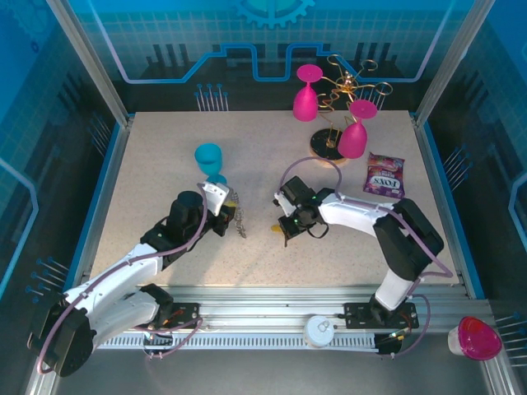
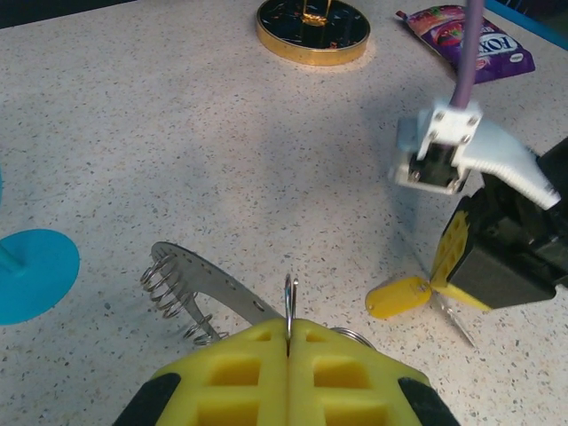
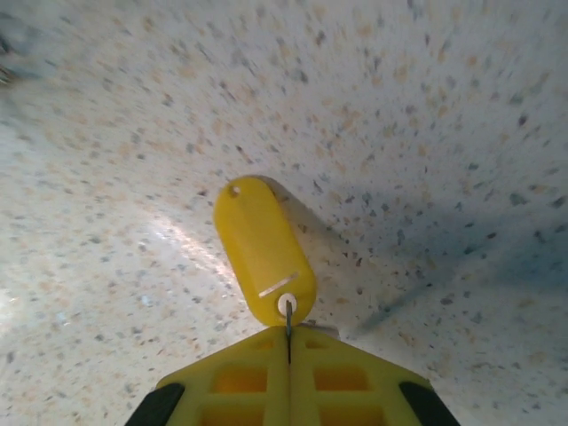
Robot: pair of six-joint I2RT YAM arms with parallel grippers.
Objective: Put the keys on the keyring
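Note:
My left gripper is shut on a thin wire loop of the keyring, a flat grey curved band with wire coils, held up off the table. From above, this gripper sits left of centre with the keyring at its tip. The key's yellow head lies flat on the table. My right gripper is shut on the thin metal part at the head's hole. In the left wrist view the key lies to the right, close to the loop, with the right gripper's fingers behind it.
A blue goblet stands just behind the left gripper. At the back right, a gold wire stand on a round base carries two pink goblets. A purple snack packet lies beside it.

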